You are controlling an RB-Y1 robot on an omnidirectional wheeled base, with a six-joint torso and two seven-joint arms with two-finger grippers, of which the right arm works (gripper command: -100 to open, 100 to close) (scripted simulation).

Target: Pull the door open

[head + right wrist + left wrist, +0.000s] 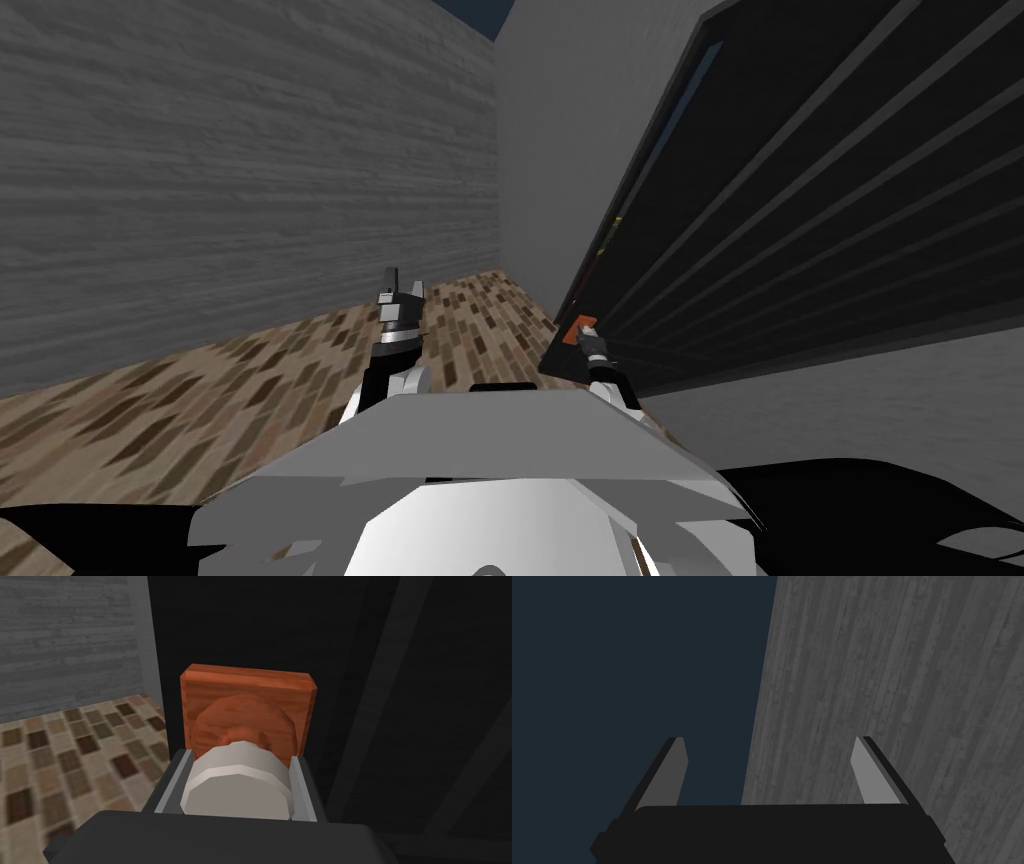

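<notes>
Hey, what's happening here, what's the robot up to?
The robot is at a dark door, set to pull it open. Its right claw is shut on the pale round knob, which sits on a reddish-brown plate fixed to the door. The left claw is open and holds nothing, held up in front of the robot. Whether the door is ajar isn't clear.

The door (425, 676) is black, its plate (250, 688) reddish-brown, knob (237, 786) pale grey.
</notes>
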